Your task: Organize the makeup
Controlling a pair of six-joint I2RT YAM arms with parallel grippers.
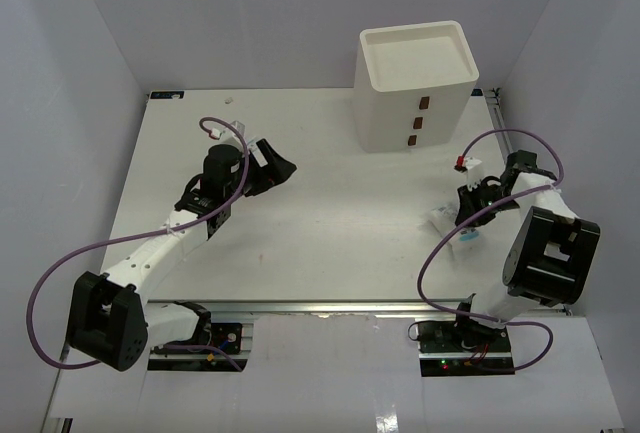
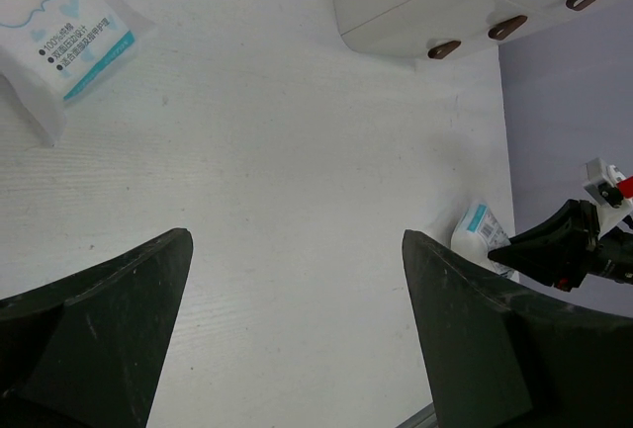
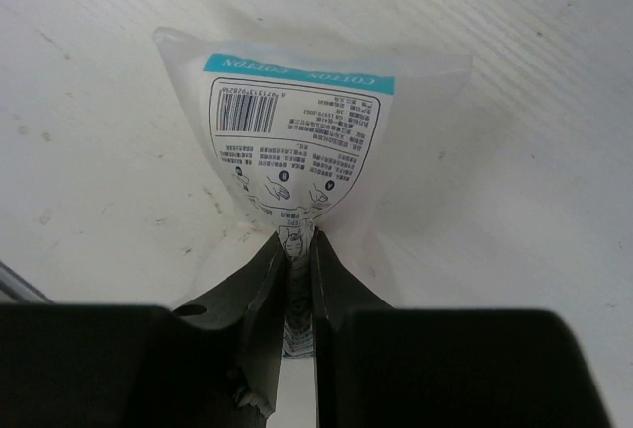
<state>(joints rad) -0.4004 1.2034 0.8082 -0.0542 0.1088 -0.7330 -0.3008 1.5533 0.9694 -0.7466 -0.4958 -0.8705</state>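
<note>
The makeup (image 3: 297,102) on show comes down to two blue-and-white printed packets, and neither is stowed yet. The right claw (image 3: 300,242) is clamped on the first packet (image 3: 292,151), pinching its middle thin with the barcode side up. That packet sits near the right edge of the worktop (image 1: 330,223), well short of the white drawer box (image 1: 400,103). Whether it has left the surface cannot be told (the wrist view shows it spread against the worktop, which proves nothing either way).

The second packet (image 2: 61,41) lies flat by itself and shows only in the left wrist view, ahead and to the left of the left claw (image 2: 297,240). That claw stands wide open with nothing between its fingers, hovering over the worktop.

On the box, all three brown handles line up flush, so the drawers look shut, and no makeup shows in the tray on top.

The tally, as a judgement: one packet gripped and ready to travel, one untouched — and a drawer to open, or the tray to use, before either counts as organized. Whatever may sit inside the drawers is hidden, so the true share done cannot be read from here.
</note>
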